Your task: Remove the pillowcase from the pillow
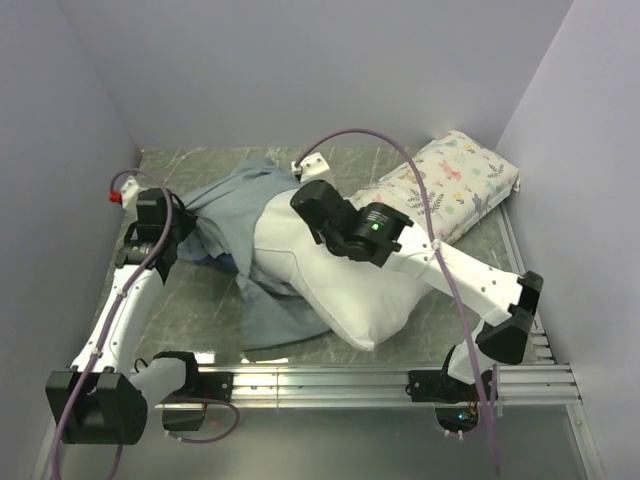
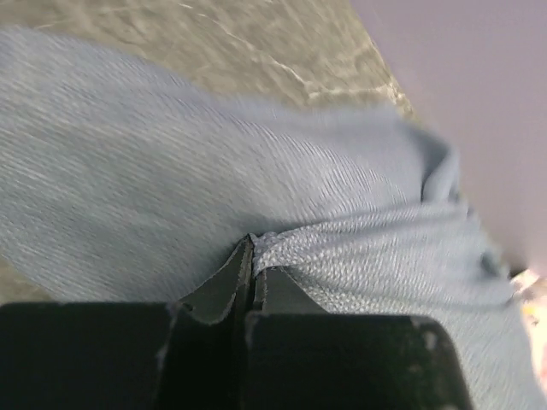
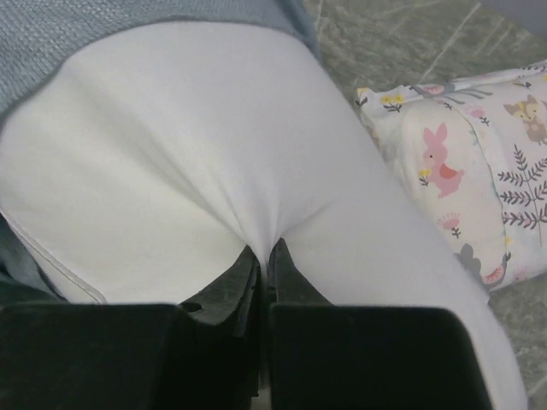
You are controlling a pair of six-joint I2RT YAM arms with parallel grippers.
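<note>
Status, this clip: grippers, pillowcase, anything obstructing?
Left gripper shut on pillowcase. Right gripper shut on pillow. Pillow mostly exposed. Printed pillow off right, not blocking.

Seen from above, my right wrist covers the right fingertips. At my left gripper (image 2: 253, 260) the pillowcase (image 2: 214, 162) is smeared with blur and runs out of view to the left and right. Beyond my right gripper (image 3: 267, 256) the pillowcase hides the far end of the pillow (image 3: 171, 145). To the right of that gripper, the printed pillow (image 3: 461, 162) is cut off by the edge.
</note>
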